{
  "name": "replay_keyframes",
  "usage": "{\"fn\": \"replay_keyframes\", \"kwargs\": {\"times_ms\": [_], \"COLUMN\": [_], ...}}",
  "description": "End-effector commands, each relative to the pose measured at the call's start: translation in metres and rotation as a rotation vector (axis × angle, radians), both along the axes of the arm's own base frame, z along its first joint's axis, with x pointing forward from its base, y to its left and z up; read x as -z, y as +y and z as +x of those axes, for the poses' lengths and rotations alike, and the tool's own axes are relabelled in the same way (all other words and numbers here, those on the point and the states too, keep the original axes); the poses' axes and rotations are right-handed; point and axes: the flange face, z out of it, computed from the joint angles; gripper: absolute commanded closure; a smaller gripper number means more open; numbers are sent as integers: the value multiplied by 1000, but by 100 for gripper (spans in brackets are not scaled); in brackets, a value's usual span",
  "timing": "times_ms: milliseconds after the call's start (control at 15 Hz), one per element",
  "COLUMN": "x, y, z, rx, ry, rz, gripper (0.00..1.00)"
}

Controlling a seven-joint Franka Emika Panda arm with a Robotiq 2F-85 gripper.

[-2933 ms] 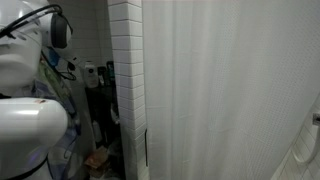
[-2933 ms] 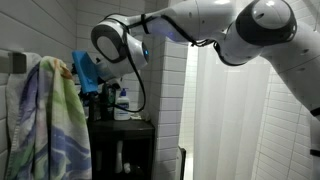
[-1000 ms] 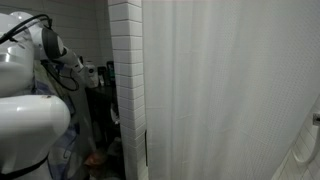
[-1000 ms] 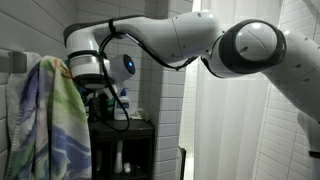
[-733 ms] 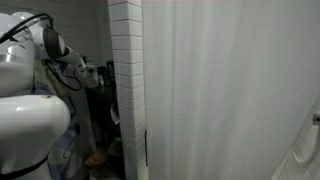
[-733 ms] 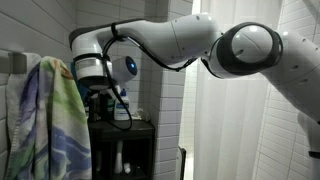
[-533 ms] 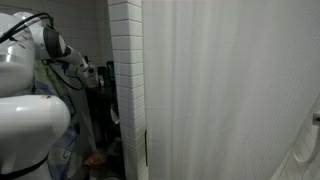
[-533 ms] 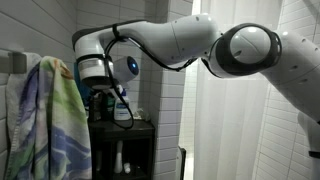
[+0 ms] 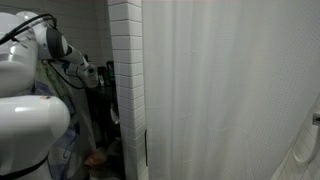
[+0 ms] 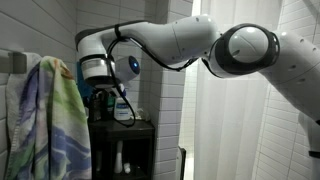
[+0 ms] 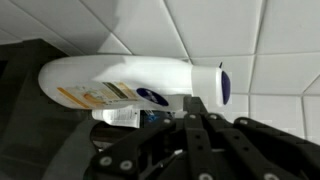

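Beside the white tiled wall [image 11: 250,35], on top of a dark cabinet [image 10: 135,128], sits a white bottle [image 11: 130,80] with a blue spot at its cap end. It fills the middle of the wrist view, lying across that picture. The gripper [image 11: 195,118] has its jaws drawn fully together with nothing between them, and its tips point at the bottle's neck, just beside it. Whether they touch it cannot be told. A smaller tube [image 11: 118,117] shows close under the bottle, partly hidden.

In an exterior view the arm reaches across to the cabinet, next to a colourful towel [image 10: 50,120] that hangs on the wall. A pale shower curtain [image 9: 230,90] closes off the rest of the room.

The step in hand looks like an approach to the bottle, with no grasp made. Taking hold of it would call for spreading the jaws first, then easing them round the narrow neck without tipping the bottle or knocking the tube.
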Motion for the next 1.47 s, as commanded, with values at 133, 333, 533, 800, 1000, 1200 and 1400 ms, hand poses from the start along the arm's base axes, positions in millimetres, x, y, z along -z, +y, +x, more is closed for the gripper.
{"fn": "replay_keyframes", "kwargs": {"times_ms": [133,333,533,800,1000,1200,1400], "x": [-29,-43,-41,-21,-12,-7,-1], "y": [23,34,37,44,43,44,46], "z": [-31,-50,-59,-60,-54,-48,-45], "rx": [-145,-213,-240,-261,-259,-256,-248], "ry": [36,53,75,130,155,168,171], "rz": [57,82,86,107,127,143,145], "gripper": [63,43,36,69,92,100,100]}}
